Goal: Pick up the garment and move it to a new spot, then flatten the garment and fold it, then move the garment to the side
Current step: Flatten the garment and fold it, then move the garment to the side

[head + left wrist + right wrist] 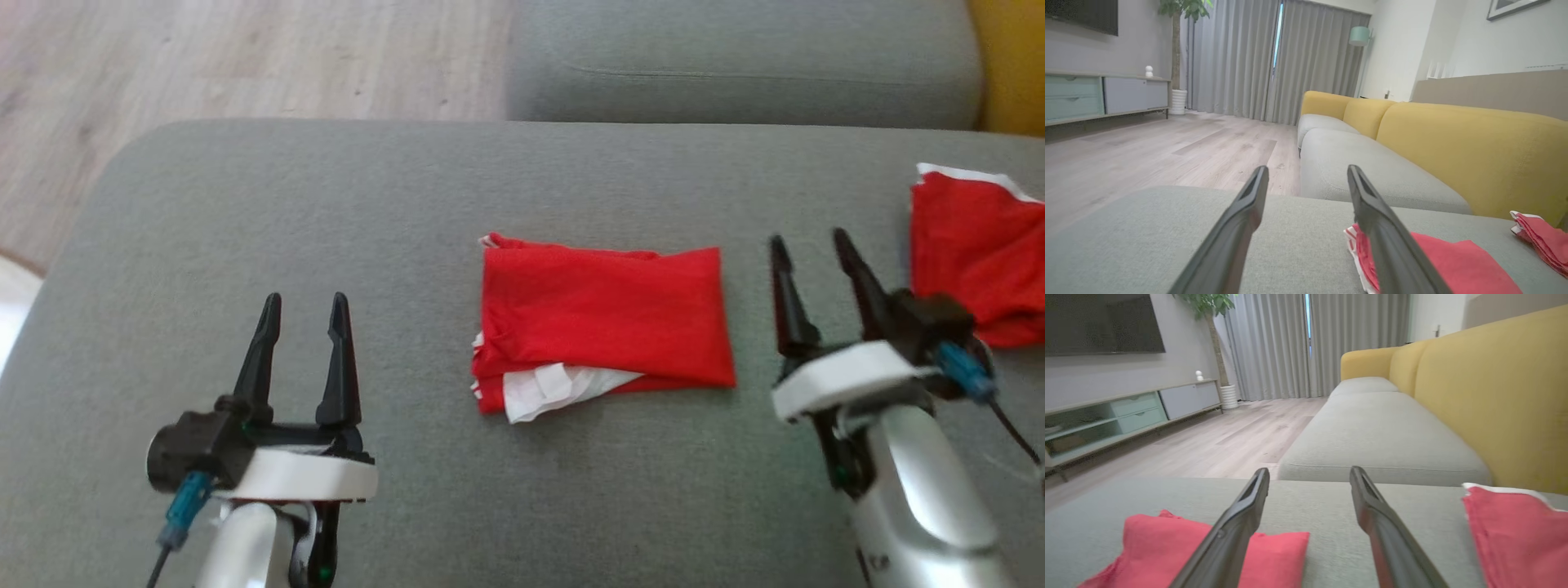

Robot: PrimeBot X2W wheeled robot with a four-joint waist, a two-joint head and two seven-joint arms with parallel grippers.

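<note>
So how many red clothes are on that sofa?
2. One folded red garment lies midway on the grey cushion; a second red garment lies far right, cut by the picture's edge, so more may be hidden.

The folded garment (pixel 604 314) lies mid-frame on the cushion (pixel 245 204), a second garment (pixel 976 261) at the right edge, right tool (pixel 808 237) between them, left tool (pixel 306 298) at lower left

The red garment (pixel 604 314) lies folded into a flat, compact rectangle near the middle of the grey cushion (pixel 326 204), its long side running left to right. A white inner layer shows at its near edge.
</note>
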